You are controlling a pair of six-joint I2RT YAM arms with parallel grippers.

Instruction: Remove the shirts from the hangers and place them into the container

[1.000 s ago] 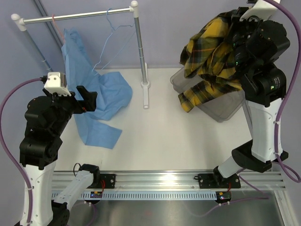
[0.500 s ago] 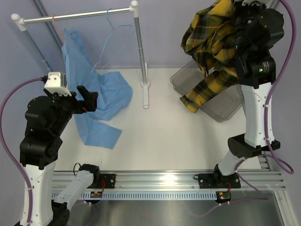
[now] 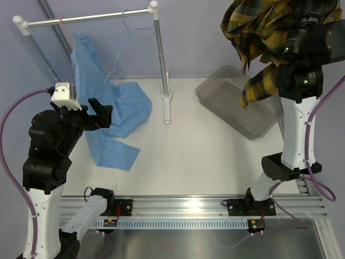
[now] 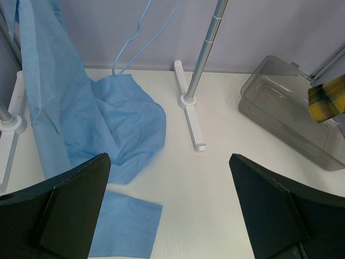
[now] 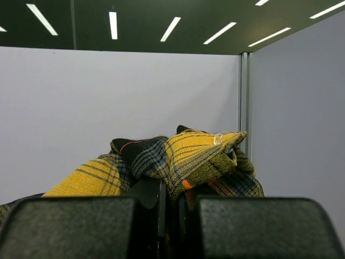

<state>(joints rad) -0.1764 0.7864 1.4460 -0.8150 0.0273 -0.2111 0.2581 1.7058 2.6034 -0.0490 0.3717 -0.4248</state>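
As my right arm climbs, the plaid shirt (image 3: 259, 27) has risen off the container (image 3: 237, 102). A second ago it draped over the bin's far rim; now only one sleeve dangles above the bin's 3 o'clock end. The right end effector (image 5: 170, 199) is pressed together, pinching a fold of that plaid. My left arm has not moved, and the left end effector (image 4: 170, 208) stays spread wide and holds nothing.

The white surface (image 3: 188, 156) carries the container at 2 o'clock and the blue shirt (image 3: 113, 113) at 10 o'clock. That shirt is heaped partly on the surface and partly hanging from the rack (image 3: 89, 18) at 11 o'clock. The blue hanger (image 3: 126, 43) hangs bare on the rack. A lilac wall (image 3: 188, 38) stands behind, and ceiling lights (image 5: 113, 24) show in the right wrist view.

The top edge of the overhead view cuts off the plaid's upper part, and the fabric buries my right fingertips. Of the red hanger (image 3: 62, 21) I see only a trace at the rail.
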